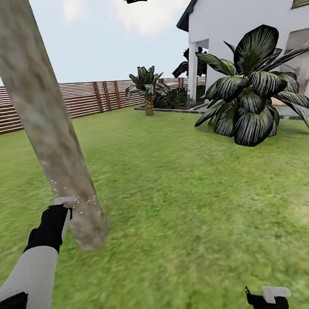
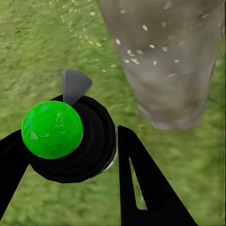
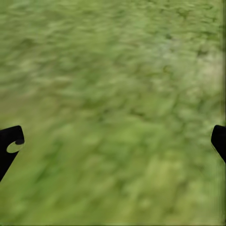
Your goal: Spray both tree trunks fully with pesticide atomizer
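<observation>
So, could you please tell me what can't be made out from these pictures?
- Tree trunk: its top and most of its foliage are cut off by the head view's upper edge.
- Atomizer: in the left wrist view its green cap hides the body, so its shape below stays unknown.
- Left pincer: the atomizer covers part of one finger.
- Right pincer: just fingertips at the right wrist view's edges, over blurred lawn.

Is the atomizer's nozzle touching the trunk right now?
Apart. In the left wrist view, grass shows between the atomizer, held in the left gripper, and the speckled tree trunk.
</observation>
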Controlling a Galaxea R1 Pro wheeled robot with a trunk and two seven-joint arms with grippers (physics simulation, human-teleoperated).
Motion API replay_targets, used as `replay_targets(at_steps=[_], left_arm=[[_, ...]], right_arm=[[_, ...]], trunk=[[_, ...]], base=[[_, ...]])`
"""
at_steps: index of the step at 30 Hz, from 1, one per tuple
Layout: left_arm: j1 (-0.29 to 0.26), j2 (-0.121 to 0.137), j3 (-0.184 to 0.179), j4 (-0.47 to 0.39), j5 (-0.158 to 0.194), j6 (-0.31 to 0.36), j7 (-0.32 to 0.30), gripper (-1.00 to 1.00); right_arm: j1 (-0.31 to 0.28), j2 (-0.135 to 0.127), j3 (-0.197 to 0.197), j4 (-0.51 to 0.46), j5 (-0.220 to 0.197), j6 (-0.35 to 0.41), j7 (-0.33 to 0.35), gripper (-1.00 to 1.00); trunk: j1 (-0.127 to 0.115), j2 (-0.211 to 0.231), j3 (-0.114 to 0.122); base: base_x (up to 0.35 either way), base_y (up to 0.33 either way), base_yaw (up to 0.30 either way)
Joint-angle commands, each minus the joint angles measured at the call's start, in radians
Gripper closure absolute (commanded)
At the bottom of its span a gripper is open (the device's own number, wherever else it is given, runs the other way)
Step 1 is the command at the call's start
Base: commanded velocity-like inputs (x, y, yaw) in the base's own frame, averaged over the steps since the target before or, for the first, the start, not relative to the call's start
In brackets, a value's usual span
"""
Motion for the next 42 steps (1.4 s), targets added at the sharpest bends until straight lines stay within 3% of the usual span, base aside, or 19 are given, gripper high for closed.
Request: replay_targets(at_steps=[1, 13, 34, 42], left_arm=[[-0.001, 0.000, 0.000, -0.002, 0.000, 0.005, 0.002, 1.00], [0.001, 0.001, 0.002, -0.002, 0.000, 0.005, 0.002, 1.00], [0.019, -0.003, 0.002, 0.024, 0.001, 0.001, 0.000, 1.00], [0.045, -0.003, 0.004, 0.043, 0.001, 0.000, -0.003, 1.00]], right_arm=[[-0.001, 0.000, -0.004, 0.002, 0.011, -0.003, -0.006, -1.00], [-0.001, 0.000, -0.003, 0.002, 0.011, -0.003, -0.007, -1.00], [-0.001, 0.000, -0.002, 0.002, 0.011, -0.003, -0.006, -1.00], [-0.001, 0.000, -0.003, 0.002, 0.011, -0.003, -0.006, -1.00]], trunk=[[0.000, 0.000, -0.001], [0.000, 0.000, -0.001], [0.000, 0.000, -0.001], [0.000, 0.000, -0.001]], base=[[0.141, -0.266, 0.000], [0.159, -0.265, 0.008], [0.133, -0.264, 0.268], [0.073, -0.270, 0.044]])
